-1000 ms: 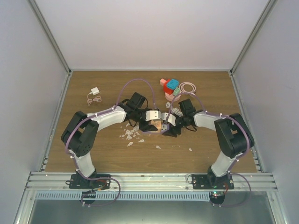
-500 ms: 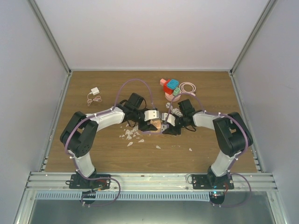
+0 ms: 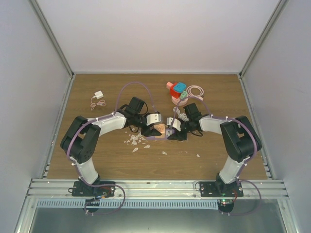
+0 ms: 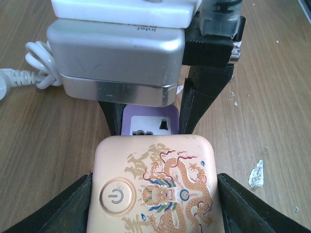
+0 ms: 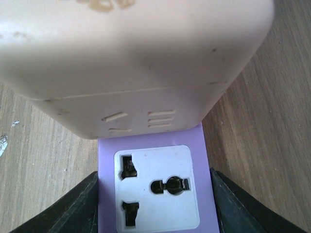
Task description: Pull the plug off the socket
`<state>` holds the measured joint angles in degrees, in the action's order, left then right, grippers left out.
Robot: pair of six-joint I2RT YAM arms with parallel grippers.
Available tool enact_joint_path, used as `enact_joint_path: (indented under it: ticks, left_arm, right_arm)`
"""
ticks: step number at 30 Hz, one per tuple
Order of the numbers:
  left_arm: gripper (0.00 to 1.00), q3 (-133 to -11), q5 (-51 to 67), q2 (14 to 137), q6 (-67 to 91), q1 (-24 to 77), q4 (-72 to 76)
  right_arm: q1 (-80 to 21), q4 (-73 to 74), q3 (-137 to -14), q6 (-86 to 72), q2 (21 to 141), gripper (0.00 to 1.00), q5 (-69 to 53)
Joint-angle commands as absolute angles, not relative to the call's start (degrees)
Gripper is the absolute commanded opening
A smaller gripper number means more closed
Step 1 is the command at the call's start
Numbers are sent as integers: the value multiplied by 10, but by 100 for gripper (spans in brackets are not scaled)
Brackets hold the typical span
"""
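Main risk from here: a crooked pull. Left gripper (image 4: 153, 194) has its jaws clamped on the flanks of the peach block (image 4: 154, 187) — glossy rounded plastic with a dragon print, so it could slip. Right gripper (image 5: 154, 194) squeezes the purple adapter (image 5: 151, 187), matte, square, a white socket face. The two are mated mid-bench (image 3: 97, 145); an off-axis tug could jam them, or both slide together across the wood.
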<state>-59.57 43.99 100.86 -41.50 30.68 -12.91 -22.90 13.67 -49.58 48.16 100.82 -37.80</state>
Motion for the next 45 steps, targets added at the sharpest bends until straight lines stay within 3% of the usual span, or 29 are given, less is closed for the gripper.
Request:
enact_joint_path:
  ticks: [1, 15, 22, 26, 45]
  left_arm:
    - [29, -608, 468, 977, -429, 314, -104]
    - [26, -623, 354, 969, -457, 363, -138]
    - [25, -649, 473, 961, -433, 308, -191]
    - [24, -640, 484, 959, -444, 293, -195]
    - [22, -655, 344, 970, -462, 346, -199]
  right_arm:
    - [-235, 134, -506, 474, 1027, 25, -348]
    - [-243, 136, -508, 474, 1034, 24, -334]
    - [-243, 135, -508, 474, 1034, 24, -331]
    - [-243, 134, -507, 474, 1034, 24, -330]
    - [-243, 135, -511, 472, 1040, 24, -327]
